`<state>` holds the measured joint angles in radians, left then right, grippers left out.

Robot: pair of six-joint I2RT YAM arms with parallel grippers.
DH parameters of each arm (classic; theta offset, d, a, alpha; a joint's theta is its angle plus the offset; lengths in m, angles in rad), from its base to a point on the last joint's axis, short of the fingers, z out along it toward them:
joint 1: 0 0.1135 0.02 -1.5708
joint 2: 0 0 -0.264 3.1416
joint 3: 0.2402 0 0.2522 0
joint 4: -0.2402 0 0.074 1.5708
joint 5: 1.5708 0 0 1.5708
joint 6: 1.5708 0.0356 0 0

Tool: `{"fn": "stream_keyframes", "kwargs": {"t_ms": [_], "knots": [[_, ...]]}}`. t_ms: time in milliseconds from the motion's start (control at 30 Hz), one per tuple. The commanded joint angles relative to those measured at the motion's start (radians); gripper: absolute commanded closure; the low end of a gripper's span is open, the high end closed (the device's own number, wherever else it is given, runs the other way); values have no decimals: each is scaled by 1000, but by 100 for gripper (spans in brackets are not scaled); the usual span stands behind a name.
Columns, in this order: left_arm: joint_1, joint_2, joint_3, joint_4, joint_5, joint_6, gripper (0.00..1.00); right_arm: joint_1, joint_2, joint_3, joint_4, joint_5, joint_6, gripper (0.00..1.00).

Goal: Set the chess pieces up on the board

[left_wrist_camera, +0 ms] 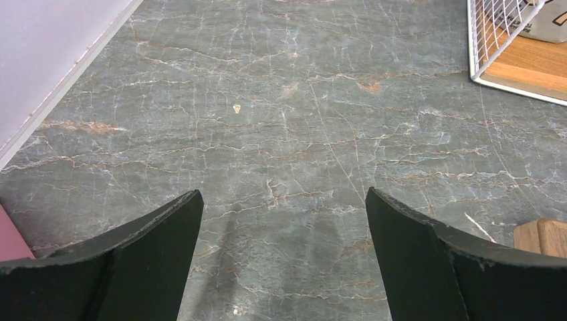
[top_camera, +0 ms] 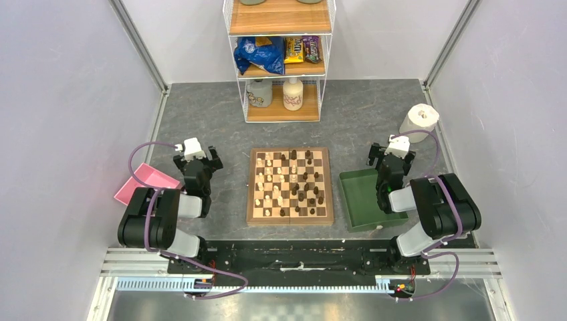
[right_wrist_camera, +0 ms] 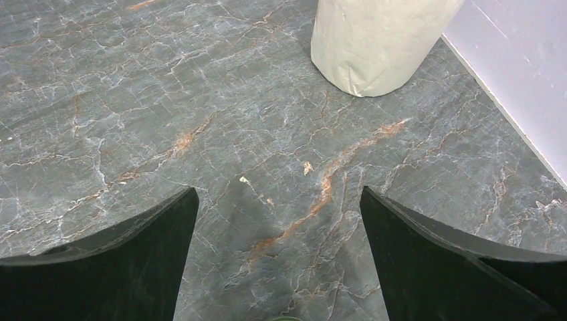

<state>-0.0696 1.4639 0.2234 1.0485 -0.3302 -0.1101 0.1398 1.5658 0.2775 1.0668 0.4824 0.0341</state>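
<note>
The square wooden chessboard with light and dark checkered squares point(top_camera: 290, 219) lies flat at the middle of the grey veined stone-look table point(top_camera: 200, 114); the small cream and dark brown chess pieces point(top_camera: 294, 180) stand scattered over its squares, the two colours mixed, with none in either gripper. From the board, the left gripper point(top_camera: 196, 154) sits at 9 o'clock and the right gripper point(top_camera: 392, 152) at 3 o'clock, both apart from it. In the left wrist view the left gripper point(left_wrist_camera: 284, 200) is spread wide over bare table, nothing between its fingers; a corner of the board point(left_wrist_camera: 541, 237) shows at 4 o'clock. The right gripper point(right_wrist_camera: 279, 197) is likewise spread wide and holds nothing; a pale paper roll point(right_wrist_camera: 381, 40) stands at 1 o'clock. A flat pink tray point(top_camera: 144, 180) lies beside the left arm; a dark green tray point(top_camera: 361, 197) lies under the right. On the white wire shelf point(top_camera: 281, 60) at 12 o'clock, the print on the snack packets point(top_camera: 302, 49) is too small to read.
</note>
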Motion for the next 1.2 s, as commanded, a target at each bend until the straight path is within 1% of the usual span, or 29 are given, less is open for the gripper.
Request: {"fn": "stream_keyframes", "kwargs": {"t_ms": [0,500,533,633,700,733,800,833,867,900,967,1000,1033,1100,1133,1167], "knots": [[-2,6,22,48,6,30,1,-3,-5,24,22,-7,10,1],[-4,3,21,53,-2,28,1,-4,-6,25,22,-7,11,1],[-3,-12,19,44,-21,23,1,-4,-5,23,23,-6,11,1],[-4,-120,-10,7,-1,30,1,-4,-2,31,16,-7,10,1],[-4,-211,9,-100,-13,24,1,-37,-18,53,-61,-42,43,1],[-4,-272,28,-200,-37,-4,1,-38,-31,49,-51,-1,50,1],[-3,-389,131,-519,-158,-134,1,-34,-96,30,-66,21,53,1],[-3,-432,180,-698,-211,-186,1,-26,-156,36,-129,36,51,1],[-4,-467,233,-793,-229,-214,1,-21,-233,59,-259,36,54,1],[-3,-491,261,-856,-225,-226,1,-20,-321,91,-396,38,91,1],[-2,-541,327,-975,-196,-267,1,-20,-462,201,-723,40,183,1],[-2,-558,367,-1027,-186,-274,1,-20,-504,269,-879,41,227,1],[-3,-574,409,-1108,-190,-283,1,-20,-541,351,-1029,24,263,1],[-2,-590,491,-1271,-265,-380,0,-20,-563,538,-1383,-20,324,1],[0,-594,539,-1352,-295,-430,0,-20,-558,634,-1495,-24,399,1],[2,-596,576,-1418,-289,-442,0,-20,-549,693,-1581,-31,488,1]]}}
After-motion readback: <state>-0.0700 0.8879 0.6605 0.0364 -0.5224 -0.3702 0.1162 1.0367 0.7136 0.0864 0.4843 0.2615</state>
